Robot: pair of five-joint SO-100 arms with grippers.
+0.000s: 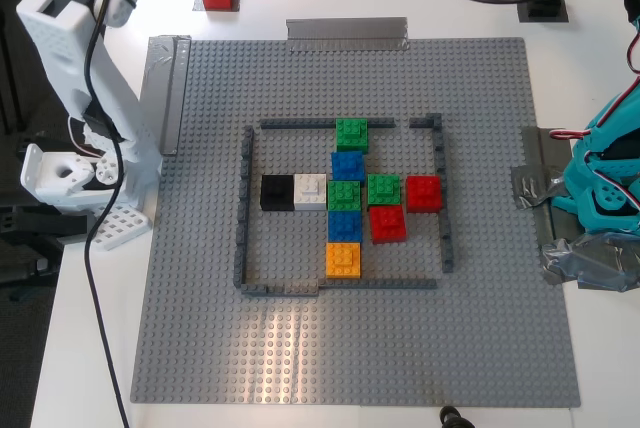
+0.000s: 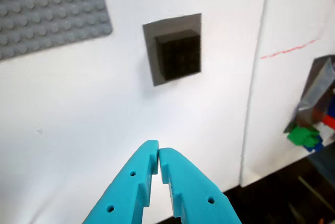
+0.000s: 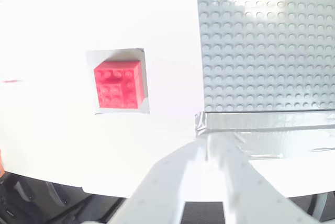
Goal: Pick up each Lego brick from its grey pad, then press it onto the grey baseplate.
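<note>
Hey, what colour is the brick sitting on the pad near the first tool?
Black. The brick shows best in the first wrist view, on its dark grey pad.

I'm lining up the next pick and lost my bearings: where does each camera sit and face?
Exterior view: overhead, looking down on the baseplate; both arms at its edges.
First wrist view: rides my first tool, shut, facing the black brick on its pad.
Second wrist view: rides my second tool, facing the red brick.
Shared: both bricks also show in the exterior view.

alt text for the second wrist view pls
A red Lego brick sits on a small grey pad on a white table, beside the studded grey baseplate. My second gripper, white, hangs above the table, holding nothing.
</note>
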